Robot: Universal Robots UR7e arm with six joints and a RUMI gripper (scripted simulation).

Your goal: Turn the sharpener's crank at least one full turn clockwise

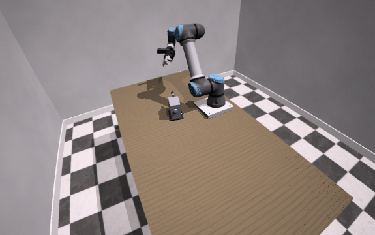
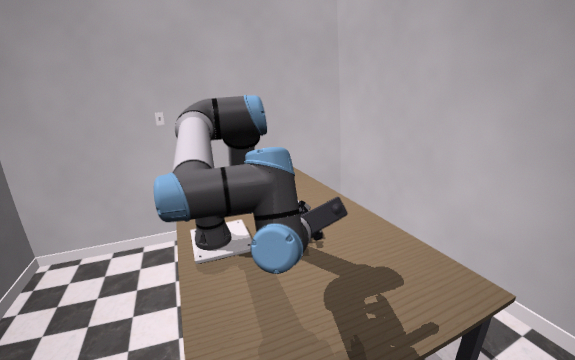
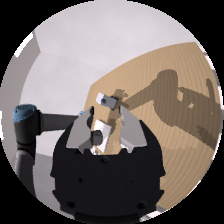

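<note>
A robot arm (image 1: 192,55) rises from a white base plate (image 1: 224,111) near the far end of a long wooden tabletop (image 1: 226,170). Its claw (image 1: 166,61) hangs high in the air, well above the wood and well apart from the sharpener (image 1: 175,109). The fingers are drawn partway in with nothing between them — narrowed, it seems, to suit a slim handle rather than to grip anything yet. The wrist view looks down between the pale fingers and shows the sharpener (image 3: 109,102) small and distant below, roughly centred in the gap; the arm appears to be lining up for a descent.

The sharpener sits on the tabletop just beside the base plate, on the side away from the right-hand wall. It is a small boxy thing: a light grey body on a darker base, with a dark front face bearing a small round detail. A thin crank (image 1: 172,94) sticks out at its far end, toward the back wall. The crank is too small to tell its exact angle.

In the exterior view the arm's bulk hides the sharpener altogether — only joints, the base plate and the arm's shadow on the wood are seen.

By my judgement the turning has not begun; the claw must first come down to the crank side.
</note>
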